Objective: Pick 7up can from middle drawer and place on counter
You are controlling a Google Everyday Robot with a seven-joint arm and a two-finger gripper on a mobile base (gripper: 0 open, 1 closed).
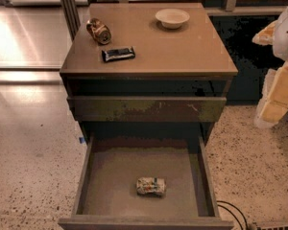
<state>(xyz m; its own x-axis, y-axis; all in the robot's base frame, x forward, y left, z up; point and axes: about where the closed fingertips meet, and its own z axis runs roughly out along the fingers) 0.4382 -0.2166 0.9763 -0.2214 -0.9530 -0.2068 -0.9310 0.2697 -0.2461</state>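
The 7up can point(151, 186) lies on its side on the grey-brown floor of the open middle drawer point(84, 176), near the drawer's front middle. It is whitish-silver with green, red and yellow marks and dented sides. The counter point(182, 47) is the tan-brown top of the wooden cabinet above. My gripper point(274, 102) is at the right edge of the view, beside the cabinet's right side well above the height of the counter. It is well away from the can and up and to the right of it.
On the counter lie a brownish-gold can point(99, 31) at the left, a dark snack bar point(118, 54) in front of it, and a white bowl point(172, 17) at the back right. A drawer with a scuffed greenish front point(144, 109) sits above the open one. Cables point(233, 212) lie on the speckled floor at the lower right.
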